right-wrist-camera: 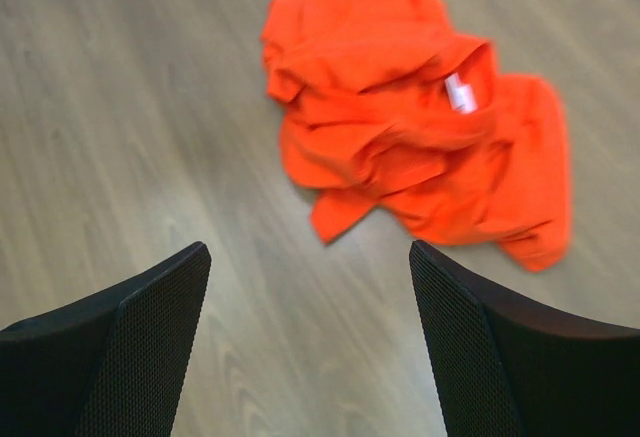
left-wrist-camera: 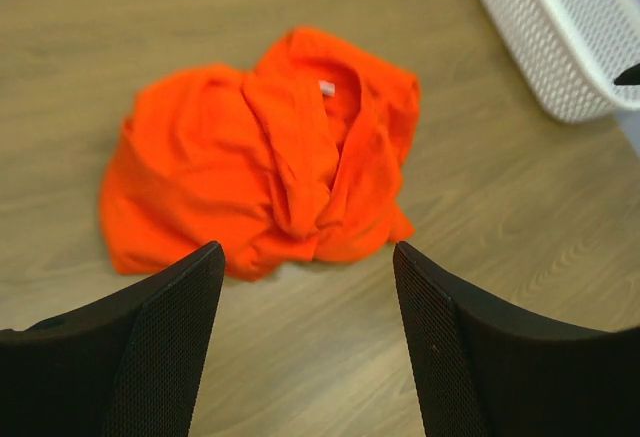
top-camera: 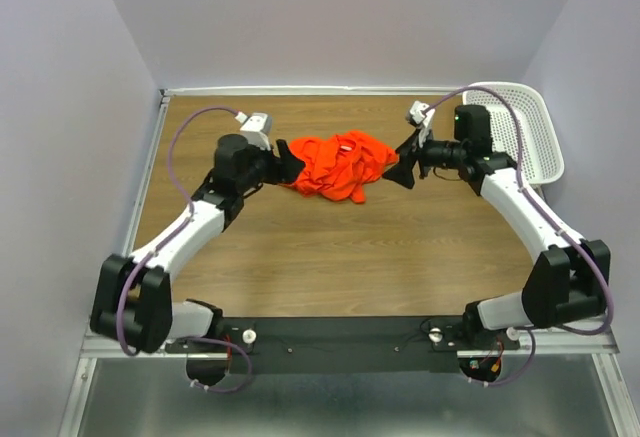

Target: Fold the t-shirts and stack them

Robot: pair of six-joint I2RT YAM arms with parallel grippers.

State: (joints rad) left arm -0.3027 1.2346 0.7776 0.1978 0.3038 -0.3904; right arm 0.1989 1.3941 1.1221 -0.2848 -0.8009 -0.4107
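Table is seen as flat wood-grain laminate, brown, with a metal rail along its left edge. A t-shirt of soft bright orange-red fabric is seen crumpled in a loose, irregular heap at the middle of the far half of the table. It is unfolded, with deep creases and overlapping folds, and no print is visible. A small white label is seen at the neck opening, which is turned upward. At the far right corner a white plastic basket is placed. Its walls are perforated, its corners are rounded, and it is set well apart from the shirt. Pale lilac walls are seen around the table, and a purple cable is looped over each arm. Nothing is found lying between the shirt and either arm, only bare table. Left fingers are seen just beside the shirt's left edge; whether the cloth is touched cannot be told from above. In the left wrist view they are spread wide and nothing is held, with the shirt just past the tips. Right fingers are seen just beside the shirt's right edge, black with mesh-textured pads. They are likewise spread wide and empty, with a strip of bare table visible before the cloth in the right wrist view.
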